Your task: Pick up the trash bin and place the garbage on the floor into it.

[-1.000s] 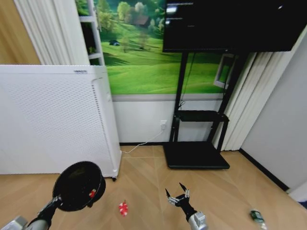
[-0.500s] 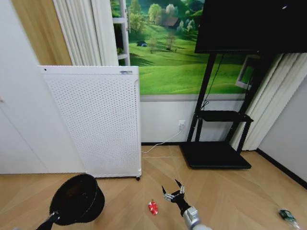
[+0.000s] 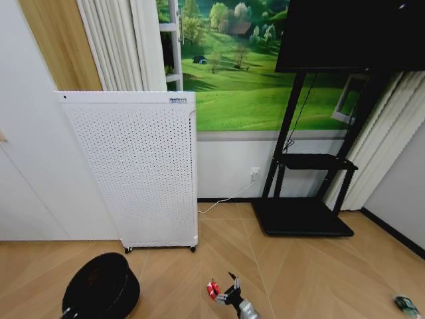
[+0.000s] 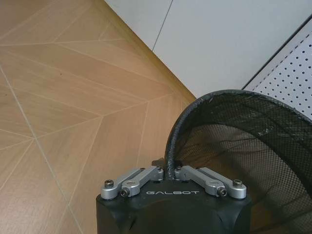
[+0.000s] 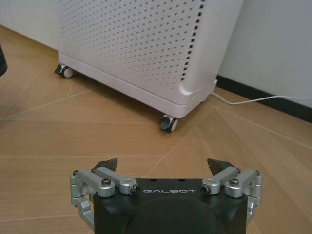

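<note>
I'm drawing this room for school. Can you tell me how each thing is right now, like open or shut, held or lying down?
trash bin: upright, rim clamped by left gripper.
left gripper: shut on the bin's rim.
right gripper: open, empty, low over the floor.
red scrap: lying on the floor beside the right gripper.
bottle: lying on the floor, far right.
air purifier: standing on wheels.

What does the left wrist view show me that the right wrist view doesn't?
Left wrist view: the left gripper shut on the rim of the black mesh trash bin, which is held over bare floor beside a white wall. Right wrist view: the right gripper, fingers open and holding nothing, facing the white air purifier's castered base, with a white cable along the skirting. Both share the wooden floor and the purifier's perforated panel.
</note>
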Tool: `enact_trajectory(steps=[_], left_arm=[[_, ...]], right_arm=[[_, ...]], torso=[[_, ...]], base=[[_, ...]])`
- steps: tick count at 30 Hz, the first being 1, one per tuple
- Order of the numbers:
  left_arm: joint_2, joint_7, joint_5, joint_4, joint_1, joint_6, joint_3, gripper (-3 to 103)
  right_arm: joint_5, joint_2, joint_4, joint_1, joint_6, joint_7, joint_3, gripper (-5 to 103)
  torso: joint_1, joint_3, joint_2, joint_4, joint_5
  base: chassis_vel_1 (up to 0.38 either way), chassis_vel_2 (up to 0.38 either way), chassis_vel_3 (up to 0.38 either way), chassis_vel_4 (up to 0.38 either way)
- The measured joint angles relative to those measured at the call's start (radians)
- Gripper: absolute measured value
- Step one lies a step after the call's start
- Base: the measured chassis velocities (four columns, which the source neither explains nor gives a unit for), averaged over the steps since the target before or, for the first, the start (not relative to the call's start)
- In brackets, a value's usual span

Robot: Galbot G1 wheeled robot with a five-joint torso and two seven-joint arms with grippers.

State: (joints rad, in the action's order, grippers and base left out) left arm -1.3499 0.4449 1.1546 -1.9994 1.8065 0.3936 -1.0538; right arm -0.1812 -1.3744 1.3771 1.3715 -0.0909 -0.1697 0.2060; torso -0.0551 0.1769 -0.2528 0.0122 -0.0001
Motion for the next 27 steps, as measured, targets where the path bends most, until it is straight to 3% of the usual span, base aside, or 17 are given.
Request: enact_trajectory(steps=[5,12,19,27], left_arm=[[-0.002,-0.004,-0.010,-0.016,0.016,-0.002,0.000,3],[-0.001,-0.005,-0.012,-0.031,0.020,-0.003,0.002,3],[-0.002,-0.009,-0.014,-0.049,0.012,-0.005,0.015,3],[-0.001,-0.012,-0.012,-0.055,0.009,-0.005,0.013,3]], right_arm=[[-0.030,-0.033,-0.136,-0.082,-0.004,-0.002,-0.055,100],[-0.082,-0.064,-0.296,-0.158,-0.036,-0.005,-0.050,100],[-0.143,-0.087,-0.376,-0.212,-0.016,0.069,-0.028,100],[-0.161,-0.093,-0.427,-0.234,0.002,0.078,-0.026,100]], torso=[[0.000,0.000,0.000,0.0000,0.0002],[0.000,0.000,0.000,0.0002,0.0001],[0.000,0.000,0.000,0.0002,0.0000],[0.000,0.000,0.000,0.0001,0.0001]], base=[[0.000,0.000,0.000,0.000],[0.000,0.000,0.000,0.000],[0.000,0.000,0.000,0.000],[0.000,0.000,0.000,0.000]])
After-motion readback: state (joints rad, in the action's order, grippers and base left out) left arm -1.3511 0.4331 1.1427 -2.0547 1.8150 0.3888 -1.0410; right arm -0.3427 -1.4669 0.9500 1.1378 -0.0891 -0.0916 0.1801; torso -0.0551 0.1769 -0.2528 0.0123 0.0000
